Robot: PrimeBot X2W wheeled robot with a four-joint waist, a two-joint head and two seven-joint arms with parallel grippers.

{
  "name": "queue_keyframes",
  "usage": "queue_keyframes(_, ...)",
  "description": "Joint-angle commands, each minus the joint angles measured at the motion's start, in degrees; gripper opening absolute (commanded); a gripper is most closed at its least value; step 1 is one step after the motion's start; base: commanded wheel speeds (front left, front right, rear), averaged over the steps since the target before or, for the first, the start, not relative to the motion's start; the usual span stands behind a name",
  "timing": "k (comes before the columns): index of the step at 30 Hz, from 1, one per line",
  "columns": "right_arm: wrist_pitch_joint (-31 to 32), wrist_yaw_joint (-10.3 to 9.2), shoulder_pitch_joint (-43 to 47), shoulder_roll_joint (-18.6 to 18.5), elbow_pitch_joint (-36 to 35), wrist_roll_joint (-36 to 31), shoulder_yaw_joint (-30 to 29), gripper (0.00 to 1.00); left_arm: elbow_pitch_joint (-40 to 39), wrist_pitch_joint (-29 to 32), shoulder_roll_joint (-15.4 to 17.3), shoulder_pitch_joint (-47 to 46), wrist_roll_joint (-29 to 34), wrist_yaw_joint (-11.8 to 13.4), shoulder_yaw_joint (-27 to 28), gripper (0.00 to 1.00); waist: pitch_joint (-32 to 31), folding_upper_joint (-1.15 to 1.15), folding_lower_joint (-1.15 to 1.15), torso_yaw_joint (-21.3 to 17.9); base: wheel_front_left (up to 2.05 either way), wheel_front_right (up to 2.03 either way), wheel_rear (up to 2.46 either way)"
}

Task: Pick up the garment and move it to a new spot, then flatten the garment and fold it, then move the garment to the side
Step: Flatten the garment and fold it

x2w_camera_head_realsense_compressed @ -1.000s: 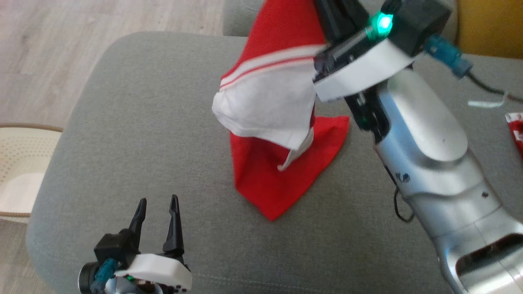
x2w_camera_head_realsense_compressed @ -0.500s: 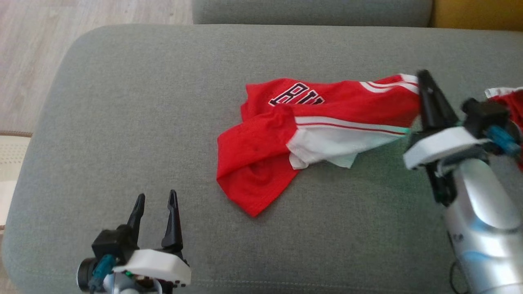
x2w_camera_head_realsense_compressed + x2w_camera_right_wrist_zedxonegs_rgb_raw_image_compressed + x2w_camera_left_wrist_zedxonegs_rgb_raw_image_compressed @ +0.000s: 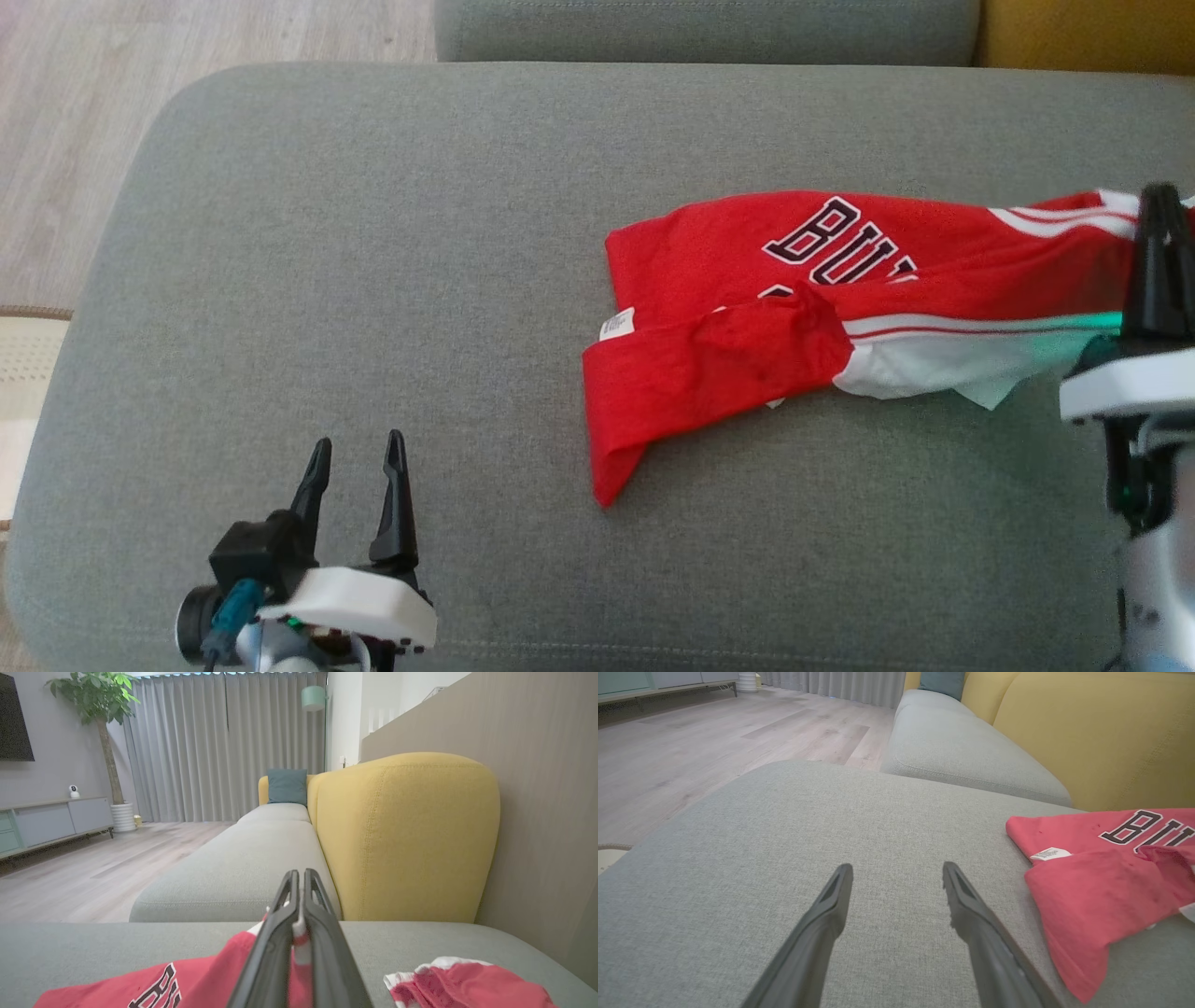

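Red Bulls jersey (image 3: pixel 747 355) lying crumpled on the grey sofa seat (image 3: pixel 373 233), right gripper (image 3: pixel 1160 201) pinching its striped edge tight (far right side), left gripper (image 3: pixel 358 443) wide open, well apart from it

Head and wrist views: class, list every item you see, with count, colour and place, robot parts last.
jersey: one, red with white sleeves, crumpled on the cushion's right side
seat cushion: one, grey, under the jersey
shorts: one, red and white, beside the jersey
sofa back: one, yellow, behind the cushion
pillow: one, teal, far along the sofa
left gripper: one, dark, open, over the cushion's front left
right gripper: one, dark, shut on the jersey
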Motion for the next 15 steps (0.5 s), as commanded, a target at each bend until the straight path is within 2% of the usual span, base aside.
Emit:
queue_keyframes(1,1.3,0.37,0.2,0.1,-3.9,-1.0,0.4,0.0,-1.8,-0.7,-0.2,-1.5,0.2,0.1,1.7,1.0,0.0,0.0,0.0,0.1,0.0,0.0,0.0)
queue_keyframes(4,4.8,0.37,1.9,1.1,-7.4,-1.9,-0.6,0.0,-1.7,-0.7,-0.2,-1.7,0.1,0.0,1.3,1.0,0.1,0.0,0.0,0.4,0.0,0.0,0.0)
queue_keyframes(6,6.5,0.37,1.7,1.1,-6.4,-3.0,-1.0,0.0,-1.7,-0.7,-0.2,-2.0,0.1,0.0,0.9,1.0,0.4,0.0,0.0,0.8,0.0,0.0,0.0)
queue_keyframes(13,7.9,0.37,-5.3,-2.3,9.2,-6.9,-1.9,0.0,-1.4,-0.7,-0.2,-2.8,0.2,0.0,-0.1,1.0,1.1,0.0,0.0,3.3,0.0,0.0,0.0)
queue_keyframes(14,7.9,0.37,-5.3,-2.3,9.2,-6.9,-1.9,0.0,-1.4,-0.7,-0.2,-2.8,0.2,0.0,-0.1,1.0,1.1,0.0,0.0,3.3,0.0,0.0,0.0)
queue_keyframes(15,7.2,0.37,-7.5,-3.4,13.8,-8.1,-2.5,0.0,-1.3,-0.7,-0.2,-2.7,0.2,0.1,-0.2,1.0,1.2,0.0,0.0,4.0,0.0,0.0,0.0)
